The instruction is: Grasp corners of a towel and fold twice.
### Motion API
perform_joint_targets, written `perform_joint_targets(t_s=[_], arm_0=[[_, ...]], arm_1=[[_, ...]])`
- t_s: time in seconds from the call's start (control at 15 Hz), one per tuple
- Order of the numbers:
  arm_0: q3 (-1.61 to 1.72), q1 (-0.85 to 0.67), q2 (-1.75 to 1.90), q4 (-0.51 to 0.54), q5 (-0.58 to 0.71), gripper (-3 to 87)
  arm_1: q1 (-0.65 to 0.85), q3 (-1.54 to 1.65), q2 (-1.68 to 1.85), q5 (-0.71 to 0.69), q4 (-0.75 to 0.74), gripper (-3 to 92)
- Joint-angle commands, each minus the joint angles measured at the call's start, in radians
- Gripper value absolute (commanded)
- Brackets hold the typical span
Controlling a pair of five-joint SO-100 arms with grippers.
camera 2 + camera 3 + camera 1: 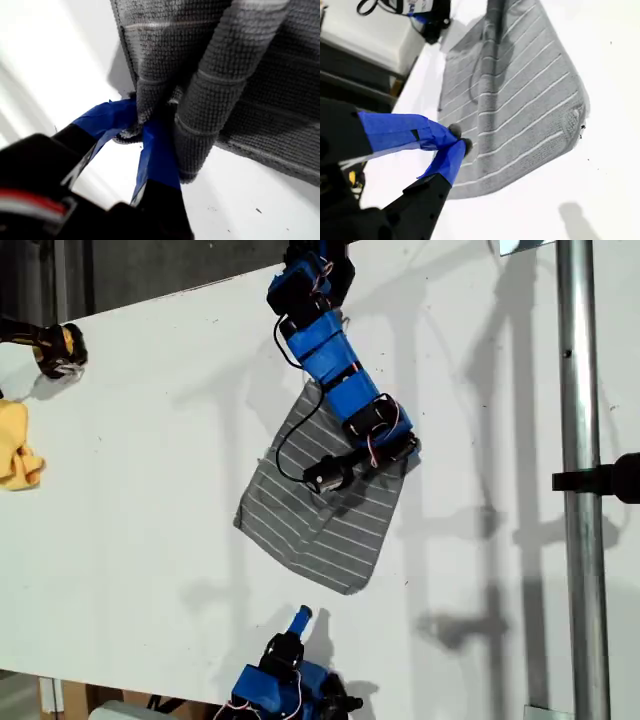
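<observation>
First wrist view: our first gripper (142, 132) pinches a bunched corner of the towel (325, 510) mid-table to carry the fold, while our second gripper (457, 140) hovers, seemingly closed and empty.

The grey white-striped fabric towel (320, 510) lies on the white table (150, 490) near the middle of the exterior view. My first gripper (142, 132) sits over its far-right corner, apparently pinching a bunched fold. My second gripper (457, 142) hangs by the near edge. A small yellow cloth (18, 445) lies at that view's left edge.
</observation>
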Motion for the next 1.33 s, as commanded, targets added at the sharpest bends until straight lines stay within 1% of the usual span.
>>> perform_joint_targets(t_s=[0.0, 0.07, 0.13, 0.2, 0.27, 0.4, 0.47, 0.6, 0.67, 0.73, 0.8, 1.07, 1.27], arm_0=[[-0.207, 0.066, -0.221, 0.002, 0.138, -1.7], [-0.275, 0.086, -0.285, 0.028, 0.23, -1.7], [-0.351, 0.089, -0.37, 0.081, 0.27, -1.7], [-0.383, 0.106, -0.423, 0.074, 0.347, -1.6], [-0.397, 0.1, -0.449, 0.058, 0.368, -1.5], [-0.416, 0.08, -0.459, 0.078, 0.48, 5.9], [-0.416, 0.074, -0.46, 0.087, 0.517, 11.9], [-0.413, 0.087, -0.491, 0.089, 0.632, 19.5], [-0.405, 0.074, -0.526, 0.094, 0.655, 22.5], [-0.42, 0.074, -0.584, 0.117, 0.658, 25.3], [-0.422, 0.078, -0.638, 0.118, 0.661, 27.6], [-0.411, 0.077, -0.836, 0.028, 0.683, 29.3], [-0.391, 0.086, -0.899, -0.106, 0.657, 28.3]], arm_1=[[0.017, -0.009, 0.009, -0.014, -0.023, -0.1], [0.017, -0.009, 0.008, -0.014, -0.031, -0.1], [0.018, -0.008, 0.006, -0.014, -0.038, -0.1], [0.02, -0.008, 0.006, -0.014, -0.046, -0.1], [0.021, -0.008, 0.008, -0.014, -0.052, -0.1], [0.021, -0.009, 0.014, -0.014, -0.055, -0.1], [0.021, -0.009, 0.014, -0.011, -0.055, -0.1], [0.026, -0.009, 0.014, -0.014, -0.061, -0.1], [0.028, -0.009, 0.017, -0.014, -0.061, -0.1], [0.028, -0.009, 0.021, -0.017, -0.061, -0.1], [0.028, -0.006, 0.026, -0.017, -0.061, -0.1], [0.023, -0.003, 0.041, -0.025, -0.058, -0.1], [0.017, -0.002, 0.044, -0.025, -0.058, -0.1]])
